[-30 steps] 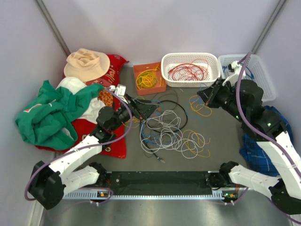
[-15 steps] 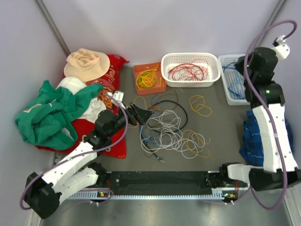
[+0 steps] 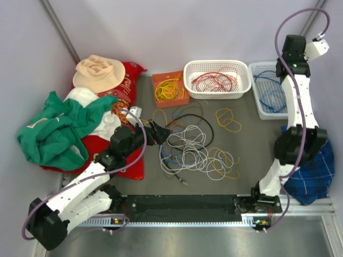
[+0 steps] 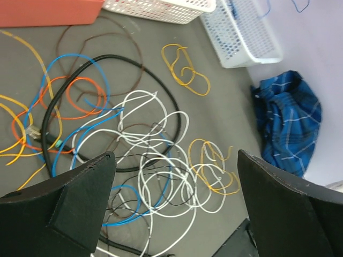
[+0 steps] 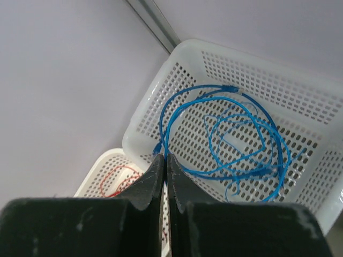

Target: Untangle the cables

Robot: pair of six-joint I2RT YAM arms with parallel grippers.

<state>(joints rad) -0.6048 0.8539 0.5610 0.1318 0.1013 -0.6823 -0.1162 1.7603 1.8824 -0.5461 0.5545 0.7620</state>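
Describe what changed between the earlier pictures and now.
The right gripper swung from the table middle to the far right and now hangs, shut, over the basket of blue cables. The left gripper, open, drew back slightly. The cable pile stayed put.

Cables (image 3: 190,151) are spread centrally. Behind them a basket (image 3: 214,95) is set, a tray (image 3: 159,79) behind-left, another basket (image 3: 270,114) behind-right; clothes (image 3: 59,128) are heaped left, a cloth (image 3: 313,171) right.
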